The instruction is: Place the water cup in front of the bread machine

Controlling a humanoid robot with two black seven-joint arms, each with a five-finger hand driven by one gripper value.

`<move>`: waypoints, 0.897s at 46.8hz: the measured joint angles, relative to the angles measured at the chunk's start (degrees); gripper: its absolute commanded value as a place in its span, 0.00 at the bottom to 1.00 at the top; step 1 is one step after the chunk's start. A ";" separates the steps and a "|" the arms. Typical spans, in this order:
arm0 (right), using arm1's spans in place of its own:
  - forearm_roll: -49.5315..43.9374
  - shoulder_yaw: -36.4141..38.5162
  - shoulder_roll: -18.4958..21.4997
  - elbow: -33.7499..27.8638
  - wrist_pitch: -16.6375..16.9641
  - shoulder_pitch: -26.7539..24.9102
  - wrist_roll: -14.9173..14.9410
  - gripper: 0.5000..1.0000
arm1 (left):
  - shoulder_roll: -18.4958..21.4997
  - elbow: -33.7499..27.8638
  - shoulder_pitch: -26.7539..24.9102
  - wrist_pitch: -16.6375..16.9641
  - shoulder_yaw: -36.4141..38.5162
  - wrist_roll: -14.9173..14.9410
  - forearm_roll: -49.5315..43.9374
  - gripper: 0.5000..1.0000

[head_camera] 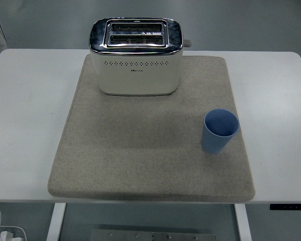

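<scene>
Covering the middle of the white rectangular table, a beige felt-like square mat runs from near the bottom edge up toward the top of the frame. Standing upright at lower right on the mat, near its right edge, is the empty blue plastic water cup. Farther back, at upper centre, sits the cream two-slot bread machine with a chrome top, well apart from the cup. No robot hand appears, so their state cannot be told.

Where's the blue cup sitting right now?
In the head view, the blue cup stands upright near the right edge of the grey mat, to the right of and nearer than the toaster.
</scene>
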 measured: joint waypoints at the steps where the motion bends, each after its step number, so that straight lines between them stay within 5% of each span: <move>1: -0.04 -1.10 0.37 0.30 -1.14 0.08 0.76 0.87 | 0.00 0.00 0.00 0.00 0.00 0.01 0.01 1.00; 7: -0.08 -9.21 2.14 1.00 -7.99 1.31 3.16 0.87 | 0.00 0.00 0.00 0.00 0.00 0.00 0.01 1.00; 17: -1.76 -22.41 3.33 1.00 -15.94 2.70 2.49 0.87 | 0.00 0.00 0.01 0.00 0.00 0.00 0.01 1.00; 25: -5.41 -29.69 3.38 1.00 -17.93 2.72 -0.79 0.87 | 0.00 0.00 0.01 0.00 0.00 0.01 0.01 1.00; 42: -5.36 -30.69 0.86 0.97 -18.09 1.75 -0.43 0.87 | 0.00 0.00 0.02 0.00 0.00 0.01 0.01 1.00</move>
